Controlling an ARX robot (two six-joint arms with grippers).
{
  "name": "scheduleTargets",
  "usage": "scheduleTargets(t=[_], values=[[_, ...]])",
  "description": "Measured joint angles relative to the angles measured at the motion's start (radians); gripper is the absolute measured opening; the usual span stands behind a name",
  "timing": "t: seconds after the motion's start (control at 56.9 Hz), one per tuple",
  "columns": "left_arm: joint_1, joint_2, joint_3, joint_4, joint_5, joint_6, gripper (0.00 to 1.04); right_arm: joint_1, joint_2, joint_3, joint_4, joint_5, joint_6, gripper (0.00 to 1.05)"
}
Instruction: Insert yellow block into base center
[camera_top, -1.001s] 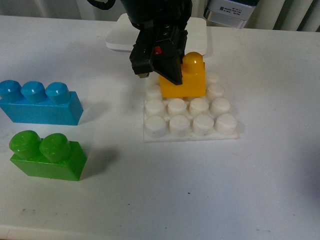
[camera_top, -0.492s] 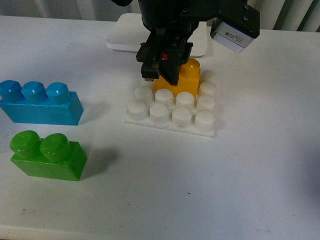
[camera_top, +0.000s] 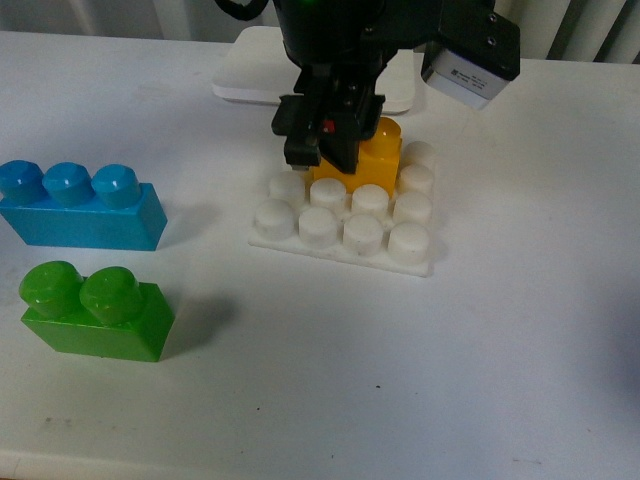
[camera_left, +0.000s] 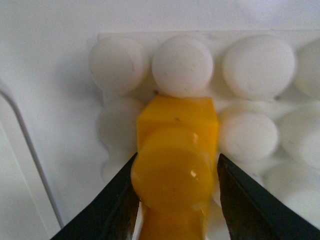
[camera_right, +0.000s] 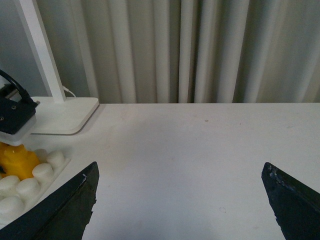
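The yellow block (camera_top: 375, 152) stands on the white studded base (camera_top: 345, 222), in its middle rows. My left gripper (camera_top: 325, 150) is opening around the block from above. In the left wrist view the yellow block (camera_left: 176, 165) sits between the two black fingers (camera_left: 125, 200), with the white studs of the base (camera_left: 182, 65) around it. My right gripper (camera_right: 182, 200) is open and empty above bare table. The base (camera_right: 30, 182) and the block (camera_right: 17, 161) show at that view's left edge.
A blue three-stud brick (camera_top: 80, 205) and a green two-stud brick (camera_top: 95, 312) lie at the left. A white lamp foot (camera_top: 250, 70) lies behind the base, its pole (camera_right: 42, 50) showing in the right wrist view. Curtains hang behind the table.
The base slid left and turned slightly with the block on it earlier. My left gripper is opening around the block and sits a little lower.
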Motion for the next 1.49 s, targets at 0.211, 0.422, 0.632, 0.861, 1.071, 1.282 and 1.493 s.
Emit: scheduleTargets(t=[0.211,0.422,0.632,0.861,1.071,1.282,1.493], values=[[0.001,-0.073,-0.103,0.144,0.069,-0.014,0.82,0.0,0.0,0.0,0.0,0.0,0.0,0.96],[0.036,-0.267,-0.286,0.34,0.116,-0.07,0.98,0.0,0.0,0.0,0.0,0.0,0.0,0.96],[0.13,-0.502,-0.554,0.602,0.119,-0.152,0.98,0.0,0.0,0.0,0.0,0.0,0.0,0.96],[0.231,-0.772,-0.904,1.001,0.02,-0.365,0.98,0.0,0.0,0.0,0.0,0.0,0.0,0.96],[0.294,-1.086,-1.192,1.202,-0.111,-0.676,0.98,0.0,0.0,0.0,0.0,0.0,0.0,0.96],[0.403,-1.611,-1.474,0.989,-0.201,-1.184,0.98,0.0,0.0,0.0,0.0,0.0,0.0,0.96],[0.42,-1.674,-1.547,1.102,-0.209,-1.286,0.78,0.0,0.0,0.0,0.0,0.0,0.0,0.96]])
